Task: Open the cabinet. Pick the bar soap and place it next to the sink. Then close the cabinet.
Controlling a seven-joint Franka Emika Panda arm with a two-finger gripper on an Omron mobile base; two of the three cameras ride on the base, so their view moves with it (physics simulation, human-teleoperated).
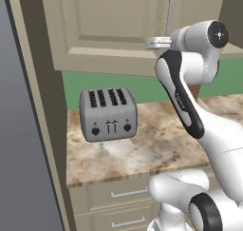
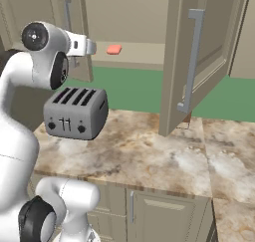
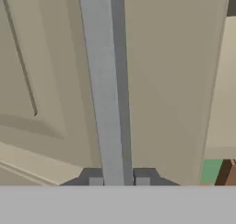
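Nearest the base, beige drawers with short horizontal handles sit under a tan marbled counter. On the counter stands a grey four-slot toaster, its knobs facing outward. Above it the white arm reaches up to the cabinet, a beige wall unit over a green backsplash. The gripper is at the left door's long silver handle: in the hand view the bar runs straight up from between the two dark fingertips, one on each side and close against it, so the hand looks nearly closed around the handle, though actual contact is hidden at the bottom of that view. In the right base view the right door stands swung wide open over the counter, its own vertical handle facing the camera. Farther back, inside the open cabinet, the bar soap, a small pinkish-red block, lies flat on the lowest shelf, near its front edge and just right of the hand
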